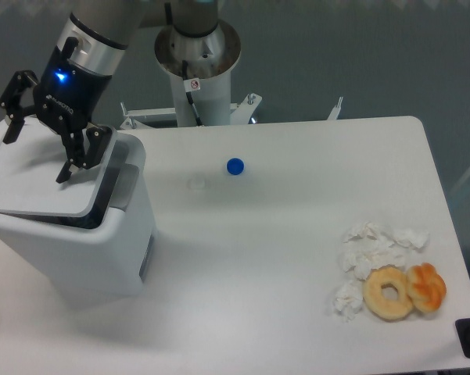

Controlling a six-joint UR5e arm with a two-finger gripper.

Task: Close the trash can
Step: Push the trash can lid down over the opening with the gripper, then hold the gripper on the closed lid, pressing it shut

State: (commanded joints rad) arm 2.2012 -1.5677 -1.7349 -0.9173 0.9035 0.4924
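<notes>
Nearest on the white table (pixel 297 258), at the right, lie a pale glazed doughnut (pixel 389 293) and a smaller orange pastry (pixel 427 286) touching it, both soft and rounded, with crumpled white tissues (pixel 373 246) bunched just beside them on the far side. At the near left stands the trash can (pixel 86 242), a large smooth white plastic box with rounded corners and a grey tab (pixel 124 186) on the face that looks right. Its flat white lid (pixel 35 176) lies nearly level across the opening, though a dark gap shows along the right edge, so it seems not fully seated. The gripper (pixel 37 148) hangs over the far part of the lid with its black fingers spread apart, grasping nothing; whether a fingertip touches the plastic I cannot tell. The risk from here is that a push landing off-centre on the slick lid slides rather than presses, or that the light bin tips or skids left, leaving the gap open; a finger could also catch the lid's edge and lift it on the way up. Farther back a small blue cap (pixel 235 166) sits alone, and beyond it the arm's grey base (pixel 197 55).
</notes>
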